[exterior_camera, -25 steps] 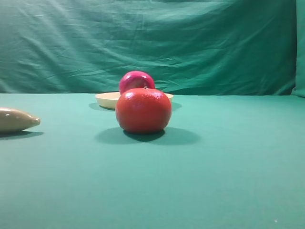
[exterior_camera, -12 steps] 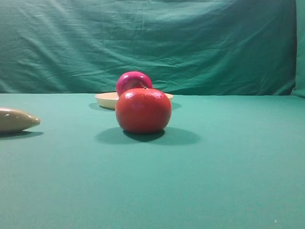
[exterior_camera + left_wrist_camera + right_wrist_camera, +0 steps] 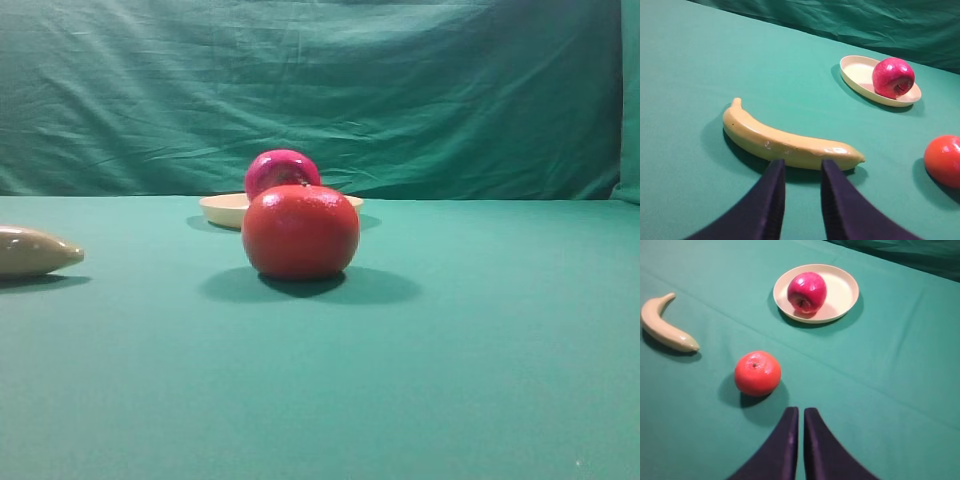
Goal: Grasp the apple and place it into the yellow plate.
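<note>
On the plate: apple (image 3: 806,292) rests inside yellow plate (image 3: 843,290), left of centre.
Left gripper (image 3: 802,167): slightly parted, holding nothing.
Right gripper (image 3: 801,414): nearly closed, holding nothing.

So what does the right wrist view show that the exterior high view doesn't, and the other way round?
Only the right wrist view shows the whole banana, the full round of the yellow plate with the apple inside it, and the right gripper, its fingers nearly together and holding nothing. Only the exterior high view shows the wrinkled green backdrop behind the table; there the orange-red fruit hides part of the apple and plate, and just the banana's tip appears. Both show the apple, plate, orange-red fruit and green tabletop.
</note>
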You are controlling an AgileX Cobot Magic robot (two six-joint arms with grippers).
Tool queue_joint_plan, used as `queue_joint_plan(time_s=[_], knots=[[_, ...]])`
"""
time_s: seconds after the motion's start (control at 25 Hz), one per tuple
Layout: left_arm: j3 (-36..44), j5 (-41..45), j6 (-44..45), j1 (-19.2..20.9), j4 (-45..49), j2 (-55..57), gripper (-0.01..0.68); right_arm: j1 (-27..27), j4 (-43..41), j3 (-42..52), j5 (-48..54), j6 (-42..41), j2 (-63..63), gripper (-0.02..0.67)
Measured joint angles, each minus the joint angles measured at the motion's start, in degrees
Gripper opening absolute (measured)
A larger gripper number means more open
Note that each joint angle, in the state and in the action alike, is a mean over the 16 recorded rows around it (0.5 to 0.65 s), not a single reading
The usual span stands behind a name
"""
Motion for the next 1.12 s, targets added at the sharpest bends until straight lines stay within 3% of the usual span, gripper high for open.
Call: queue_joint_plan(time_s=[0.52,1.12], knots=[[0.00,0.00,0.00,0.00,0.00,0.00,0.157,-10.47,-1.14,16.90,-10.60,0.63,-22.16,0.000],[0.00,0.00,0.00,0.00,0.00,0.00,0.157,-11.46,-6.56,41.15,-21.59,0.05,-40.44,0.000]])
